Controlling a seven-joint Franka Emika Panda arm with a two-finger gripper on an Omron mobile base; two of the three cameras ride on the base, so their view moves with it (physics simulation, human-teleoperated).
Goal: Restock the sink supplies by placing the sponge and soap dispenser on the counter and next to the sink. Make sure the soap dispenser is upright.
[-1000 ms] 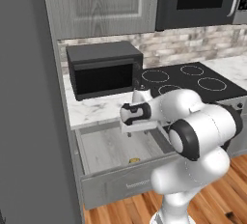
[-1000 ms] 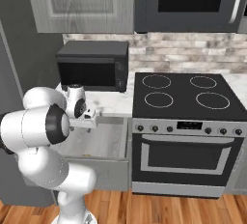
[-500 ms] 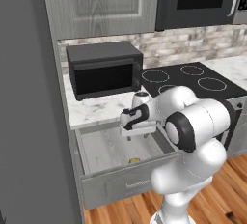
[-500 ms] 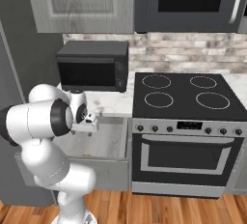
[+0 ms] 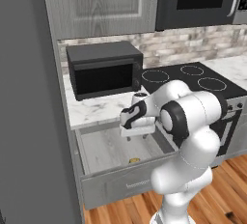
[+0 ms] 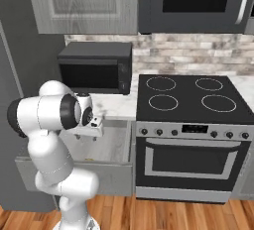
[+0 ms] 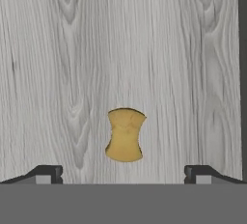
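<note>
Sponge (image 7: 125,135), yellow-ochre, lies flat on the pale wood-grain floor of the open drawer (image 5: 103,148), alone; in the hand view it sits between the two finger tips, above them, untouched. Gripper (image 7: 123,174) spread to its widest, fingers well apart on either side of the sponge, holding nothing, pointing down into the drawer. Left base view shows the sponge (image 5: 134,160) as a small yellow spot near the drawer's front wall, gripper (image 5: 129,136) hanging above it, off the floor. Right base view has the drawer (image 6: 106,147) with the arm in front, so the sponge's shape is not readable there. Hand view gives the pinched-waist outline of the sponge; base views add the marble counter (image 5: 99,109) behind the drawer, microwave (image 5: 103,68) on it, stovetop (image 6: 191,95) beside the drawer.
</note>
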